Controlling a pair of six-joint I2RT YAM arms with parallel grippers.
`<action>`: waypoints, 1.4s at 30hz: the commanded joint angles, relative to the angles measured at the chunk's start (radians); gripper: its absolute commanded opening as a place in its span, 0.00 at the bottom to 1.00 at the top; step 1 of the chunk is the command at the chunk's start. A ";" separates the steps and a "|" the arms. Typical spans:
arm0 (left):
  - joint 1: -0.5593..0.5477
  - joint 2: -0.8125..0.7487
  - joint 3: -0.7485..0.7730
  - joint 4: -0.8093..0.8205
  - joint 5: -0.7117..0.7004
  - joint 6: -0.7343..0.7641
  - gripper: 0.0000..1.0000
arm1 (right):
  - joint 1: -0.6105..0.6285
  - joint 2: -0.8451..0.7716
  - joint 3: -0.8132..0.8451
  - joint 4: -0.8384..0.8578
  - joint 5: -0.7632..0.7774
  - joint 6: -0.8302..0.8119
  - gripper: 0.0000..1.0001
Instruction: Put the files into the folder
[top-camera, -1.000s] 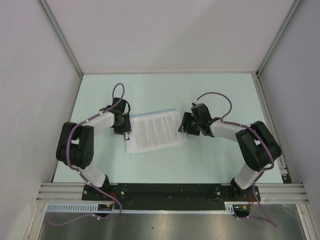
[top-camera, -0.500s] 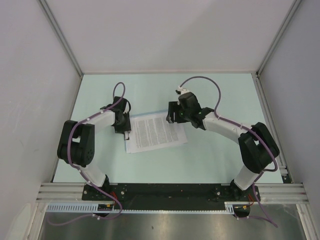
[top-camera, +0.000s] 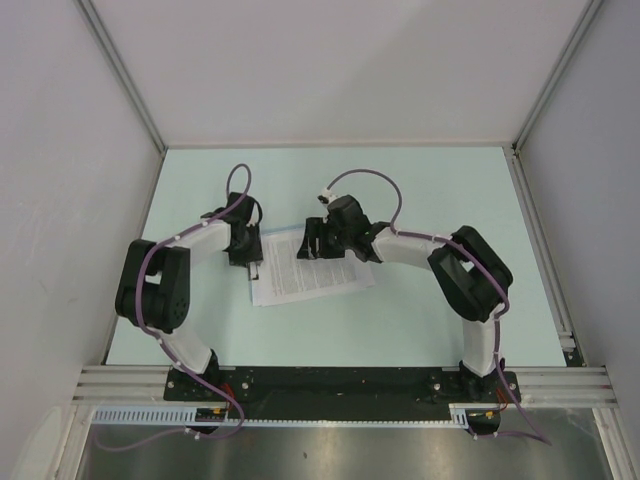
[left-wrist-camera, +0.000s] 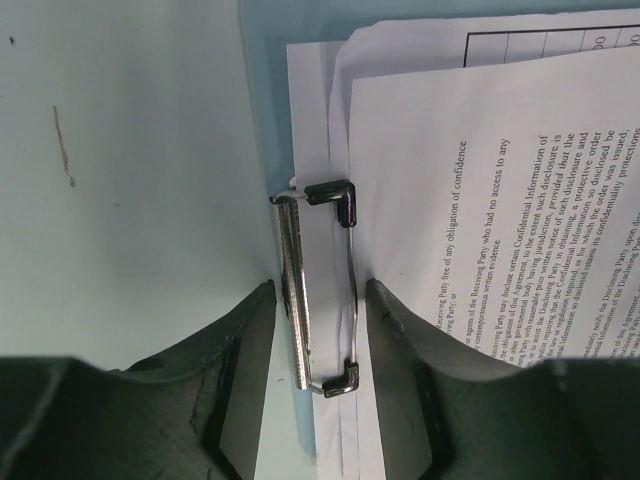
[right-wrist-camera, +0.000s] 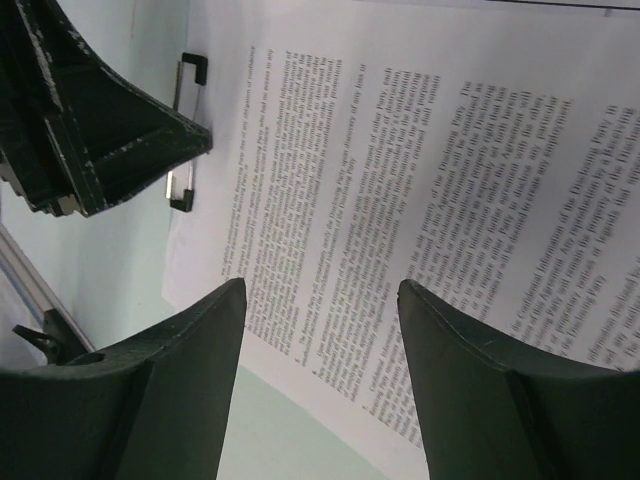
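Left tool (left-wrist-camera: 320, 290): part open around silver clip (left-wrist-camera: 300, 290), one finger on each side. Clip sits on short edge of blue folder (left-wrist-camera: 265, 100). Only a thin strip of folder shows beside clip, rest is under files (left-wrist-camera: 480, 250). Files: loose white stack, slightly fanned, near edges reach clip, text running away from it. Right tool (right-wrist-camera: 320, 285): jaws spread, gripping nothing, over top sheet not far from clip. Can't tell if my tips touch paper. Pale green table (left-wrist-camera: 120, 150) on clip's other side.
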 joint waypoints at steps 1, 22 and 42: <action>-0.008 0.067 -0.016 -0.008 -0.034 -0.004 0.47 | 0.023 0.044 0.074 0.119 -0.067 0.061 0.66; 0.007 0.048 -0.034 0.048 0.130 0.004 0.00 | 0.051 0.217 0.093 0.270 -0.115 0.217 0.53; 0.057 -0.031 -0.139 0.154 0.255 -0.065 0.00 | 0.025 0.049 0.106 0.102 -0.142 0.008 0.74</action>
